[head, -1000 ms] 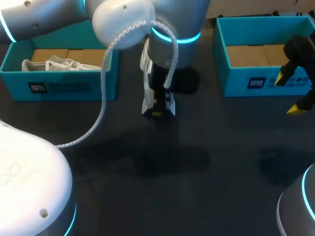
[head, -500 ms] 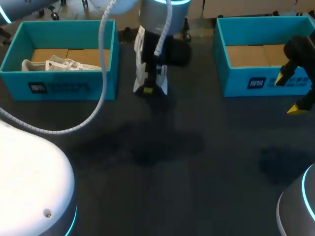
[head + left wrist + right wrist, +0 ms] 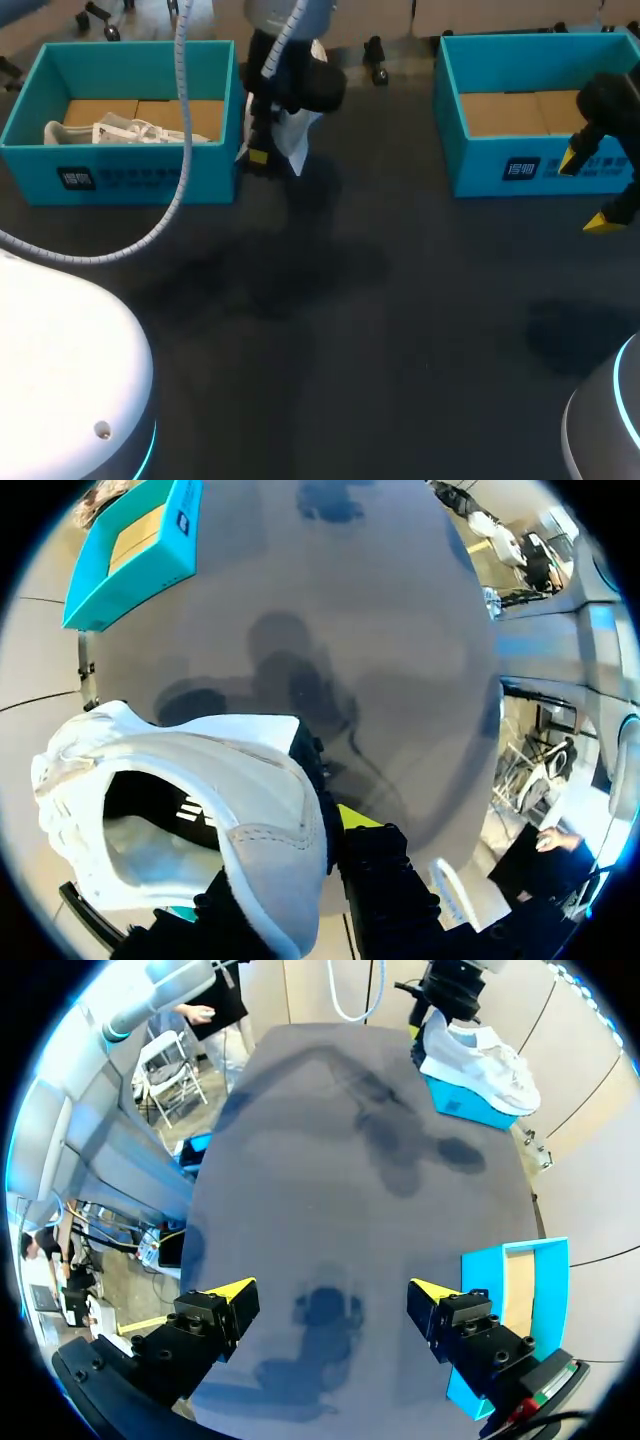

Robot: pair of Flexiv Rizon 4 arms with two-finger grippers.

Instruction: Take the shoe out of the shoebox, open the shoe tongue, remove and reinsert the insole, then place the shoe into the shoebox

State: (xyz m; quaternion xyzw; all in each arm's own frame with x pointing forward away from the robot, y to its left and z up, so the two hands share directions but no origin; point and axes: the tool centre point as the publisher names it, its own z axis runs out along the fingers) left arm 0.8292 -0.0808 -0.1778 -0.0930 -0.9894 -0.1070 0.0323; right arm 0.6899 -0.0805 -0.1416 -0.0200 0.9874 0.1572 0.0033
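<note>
Looking down from the head cam, the ribbed white hose point(image 3: 180, 150) off my left arm loops across the front of the teal cardboard shoebox on the left point(image 3: 130, 180), which sits around 10 o'clock on the dark grey table point(image 3: 350, 330). The hose covers part of that box's right end. Inside, on the brown cardboard floor, there's a second white shoe point(image 3: 120, 131) lying toward the left end. Just past that box's right wall, near 11 o'clock, the left gripper point(image 3: 262, 152) is pinching the white lace-up sneaker point(image 3: 200, 800) by the rim of its opening, holding it up off the table. The arm's black wrist hides the middle of the shoe from above. The other teal cardboard shoebox point(image 3: 530, 170), at 2 o'clock, shows only bare cardboard floor. The right gripper point(image 3: 590, 190) hangs at 3 o'clock just in front of it, fingers spread wide with nothing between them. The sneaker's long axis runs roughly 12-to-6. From the right wrist cam it looks like the toe points toward 12, though I wouldn't swear to it.
</note>
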